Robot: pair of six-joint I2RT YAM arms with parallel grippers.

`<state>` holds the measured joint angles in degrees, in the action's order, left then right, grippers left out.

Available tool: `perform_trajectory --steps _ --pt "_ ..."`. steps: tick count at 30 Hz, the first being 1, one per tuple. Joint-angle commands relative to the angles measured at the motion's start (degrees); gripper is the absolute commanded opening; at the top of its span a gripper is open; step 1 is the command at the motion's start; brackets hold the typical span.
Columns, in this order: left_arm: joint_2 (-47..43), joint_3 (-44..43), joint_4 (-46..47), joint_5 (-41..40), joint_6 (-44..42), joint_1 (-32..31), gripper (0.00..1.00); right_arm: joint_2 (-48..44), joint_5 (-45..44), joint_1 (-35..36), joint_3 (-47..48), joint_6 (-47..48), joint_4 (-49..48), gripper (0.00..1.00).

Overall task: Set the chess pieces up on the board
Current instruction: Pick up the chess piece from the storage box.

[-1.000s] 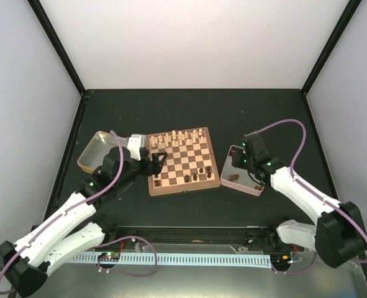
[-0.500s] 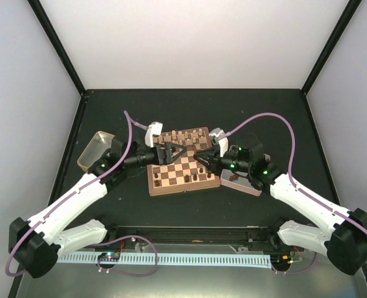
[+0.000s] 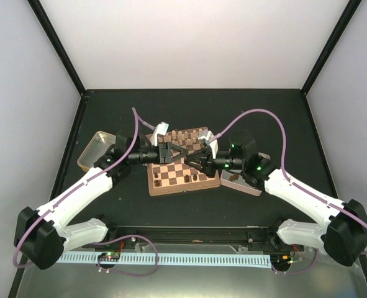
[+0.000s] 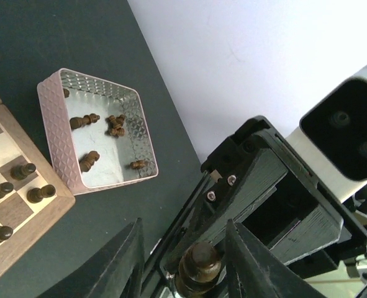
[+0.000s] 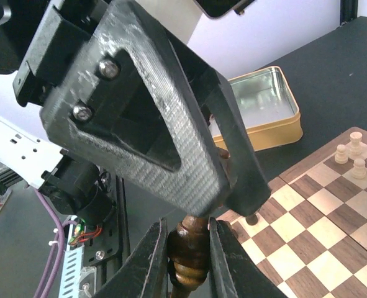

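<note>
Both grippers meet in the air over the board (image 3: 171,180). My right gripper (image 5: 188,222) is shut on a dark brown chess piece (image 5: 188,254), gripping its body. The left gripper (image 4: 183,220) faces it, its jaws standing on either side of the piece's round head (image 4: 199,267) with small gaps showing. In the top view the left gripper (image 3: 184,155) and right gripper (image 3: 193,162) overlap and hide the piece. Cream pieces (image 5: 357,164) stand on the board's far rows and dark pieces (image 4: 22,169) on its near rows.
A pink-rimmed tray (image 4: 53,143) with several loose dark pieces (image 4: 87,160) sits just right of the board, also seen in the top view (image 3: 242,185). A yellow-rimmed tin (image 3: 95,149) lies left of the board. Both arms' cables arch above the board.
Both arms have swung in over the board. The right one came from the tray with the dark piece. The left jaws have narrowed around the piece's head.
</note>
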<state>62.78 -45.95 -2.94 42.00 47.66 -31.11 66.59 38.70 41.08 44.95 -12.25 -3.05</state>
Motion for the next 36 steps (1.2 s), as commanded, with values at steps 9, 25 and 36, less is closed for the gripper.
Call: perform_trajectory --steps 9,25,36 --pt "0.35 -1.11 2.56 5.39 0.60 0.40 0.02 1.31 -0.38 0.36 3.20 -3.54 -3.17 0.16" --pt "-4.75 2.18 16.66 -1.80 15.90 2.47 0.02 -3.13 -11.69 0.78 -10.63 -53.03 -38.08 0.81" --pt "-7.19 5.07 23.43 -7.17 23.12 2.65 0.02 -1.57 -16.36 4.35 -11.06 -68.00 -42.55 0.54"
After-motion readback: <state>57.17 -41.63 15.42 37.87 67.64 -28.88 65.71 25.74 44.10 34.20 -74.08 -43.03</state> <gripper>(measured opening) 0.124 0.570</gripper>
